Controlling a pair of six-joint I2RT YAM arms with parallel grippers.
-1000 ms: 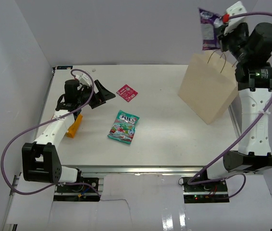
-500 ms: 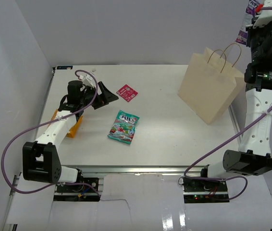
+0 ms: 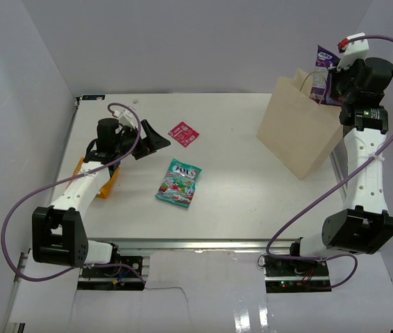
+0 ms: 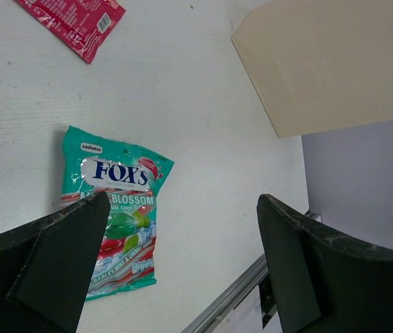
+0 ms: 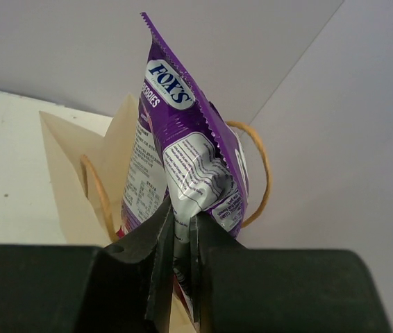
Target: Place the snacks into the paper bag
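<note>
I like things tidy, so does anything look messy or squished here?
Only small things. The purple packet is crumpled where the right gripper pinches it over the paper bag. The orange packet lies partly hidden under the left arm. Nothing is spilled.

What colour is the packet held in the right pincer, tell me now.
The packet is purple with white label patches, seen best in the right wrist view.

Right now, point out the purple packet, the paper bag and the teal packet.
purple packet (image 5: 182,132), right wrist view, middle of its printed face
paper bag (image 3: 298,130), top view, its front wall
teal packet (image 3: 180,182), top view, centre of its face
</note>
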